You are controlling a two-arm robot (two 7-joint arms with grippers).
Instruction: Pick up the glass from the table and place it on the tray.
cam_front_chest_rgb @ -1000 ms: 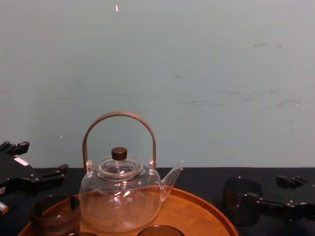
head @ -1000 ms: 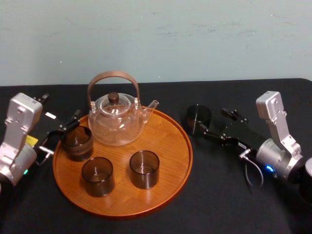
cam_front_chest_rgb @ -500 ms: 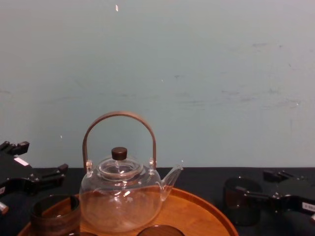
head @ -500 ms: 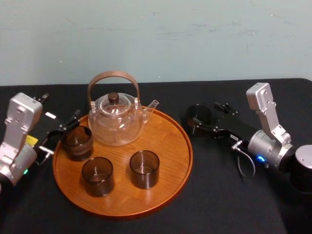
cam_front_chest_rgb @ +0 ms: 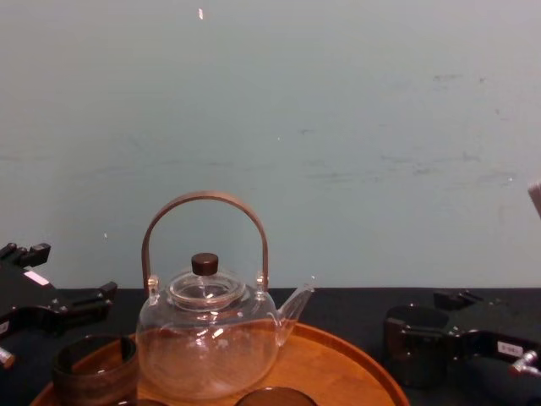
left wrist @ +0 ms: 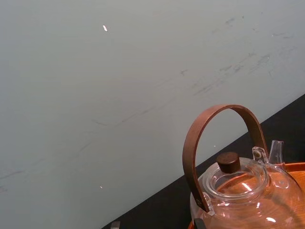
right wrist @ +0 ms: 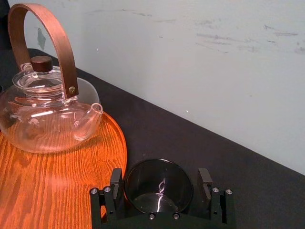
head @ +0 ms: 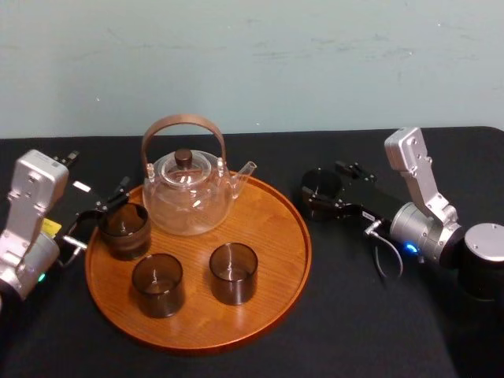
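Observation:
A dark smoky glass (head: 320, 191) stands upright on the black table (head: 370, 315), just right of the round wooden tray (head: 268, 260). My right gripper (head: 327, 190) is open and lies low on the table, one finger on each side of the glass. In the right wrist view the glass (right wrist: 158, 186) sits between the fingers (right wrist: 116, 185), with thin gaps on both sides. The chest view shows the same glass (cam_front_chest_rgb: 414, 342) with the gripper (cam_front_chest_rgb: 427, 326) around it. My left gripper (head: 94, 222) stands open at the tray's left edge.
On the tray stand a clear glass teapot (head: 187, 193) with a brown arched handle and three dark glasses (head: 124, 230), (head: 157, 283), (head: 233, 272). The left gripper is close to the leftmost one. Bare tray surface lies at the right side, toward the table glass.
My right gripper has slid left along the table until its fingers straddle the glass. The glass has not moved. The left arm is still.

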